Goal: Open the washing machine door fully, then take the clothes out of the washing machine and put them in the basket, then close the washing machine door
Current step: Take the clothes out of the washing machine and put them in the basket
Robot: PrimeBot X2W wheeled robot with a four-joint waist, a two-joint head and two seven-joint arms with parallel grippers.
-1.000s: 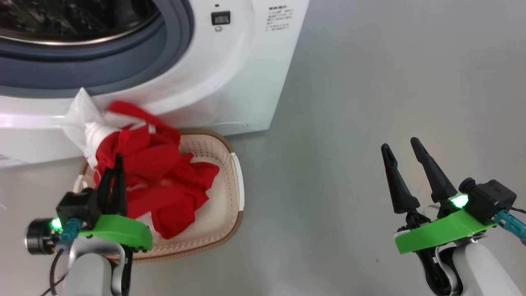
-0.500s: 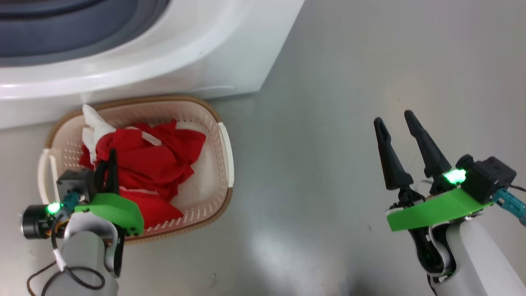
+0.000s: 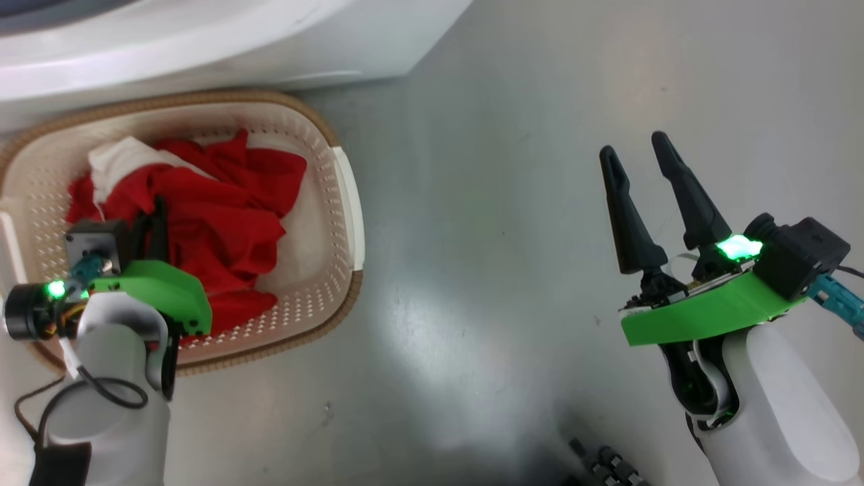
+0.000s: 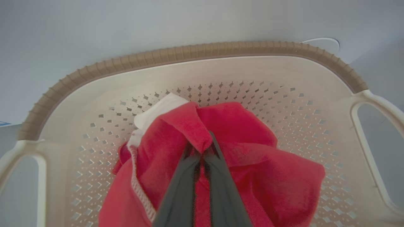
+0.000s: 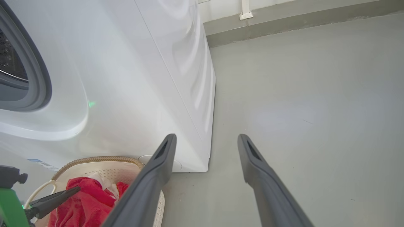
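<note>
No legible text or labels

On floor, just before washing machine: basket, clothes in it; right pincer well right of basket.

Bright even light, floor glare, wrist views slightly soft

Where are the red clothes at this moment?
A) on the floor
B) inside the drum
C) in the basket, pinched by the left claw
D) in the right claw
C: the left claw is shut on a fold of the clothes, which sit inside the basket.
</note>
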